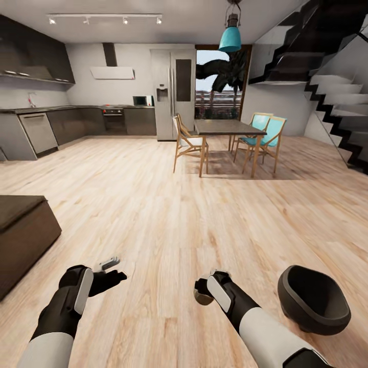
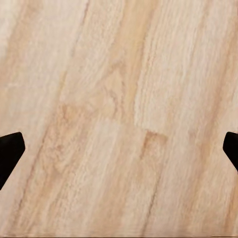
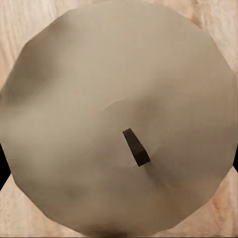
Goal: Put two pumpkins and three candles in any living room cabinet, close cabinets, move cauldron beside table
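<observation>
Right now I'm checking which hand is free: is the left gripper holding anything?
No. The left gripper is open, with only bare wooden floor between its fingertips.

Left hand (image 1: 113,271) open, right hand (image 1: 205,290) clamped.

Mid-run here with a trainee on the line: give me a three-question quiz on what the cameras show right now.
1. True or false: the cauldron stands on the wooden floor beside the right arm.
2. What does the right pincer hold? A) a pumpkin B) a candle C) nothing
3. Fill in: the left pincer is open and holds nothing, over bare ____.

Key:
1. True. It sits on the floor at the robot's right, mouth facing up.
2. B. The right wrist view shows the beige candle top with its dark wick close up.
3. Floor. The left wrist view shows plain planks between the fingertips.
</observation>
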{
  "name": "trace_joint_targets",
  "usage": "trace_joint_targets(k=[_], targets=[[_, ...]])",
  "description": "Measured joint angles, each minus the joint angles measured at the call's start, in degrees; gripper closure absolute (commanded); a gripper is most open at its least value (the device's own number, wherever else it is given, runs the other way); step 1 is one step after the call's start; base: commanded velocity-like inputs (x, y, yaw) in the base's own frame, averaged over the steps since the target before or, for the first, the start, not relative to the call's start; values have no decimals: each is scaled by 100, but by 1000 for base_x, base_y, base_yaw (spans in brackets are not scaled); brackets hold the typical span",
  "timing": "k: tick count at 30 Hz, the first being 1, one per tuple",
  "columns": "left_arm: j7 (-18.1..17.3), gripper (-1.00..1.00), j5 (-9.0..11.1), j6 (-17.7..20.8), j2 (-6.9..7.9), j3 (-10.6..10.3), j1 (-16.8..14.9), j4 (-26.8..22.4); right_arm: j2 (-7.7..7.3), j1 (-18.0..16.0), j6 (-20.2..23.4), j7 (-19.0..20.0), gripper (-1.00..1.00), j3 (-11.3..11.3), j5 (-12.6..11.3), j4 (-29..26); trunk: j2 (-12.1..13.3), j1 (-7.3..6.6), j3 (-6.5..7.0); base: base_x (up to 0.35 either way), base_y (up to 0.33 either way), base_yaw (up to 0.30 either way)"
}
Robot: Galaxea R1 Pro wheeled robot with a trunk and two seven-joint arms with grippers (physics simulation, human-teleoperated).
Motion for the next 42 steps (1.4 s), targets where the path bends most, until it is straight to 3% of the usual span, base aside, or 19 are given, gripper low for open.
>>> trace_joint_targets(k=[12, 24, 42], targets=[[0, -100, 9, 0, -13, -28, 0, -4, 0, 0, -37, -19, 100, -1, -4, 0, 82, -64, 190, -324, 0, 246], [0, -100, 4, 0, -13, -732, 0, -35, 0, 1, -40, -20, 100, -1, -9, 1, 84, -64, 116, -331, -23, 241], [0, -100, 8, 0, -2, -725, 0, -37, 0, 1, -39, -20, 100, -1, -7, 1, 84, -64, 2, -225, -172, 238]])
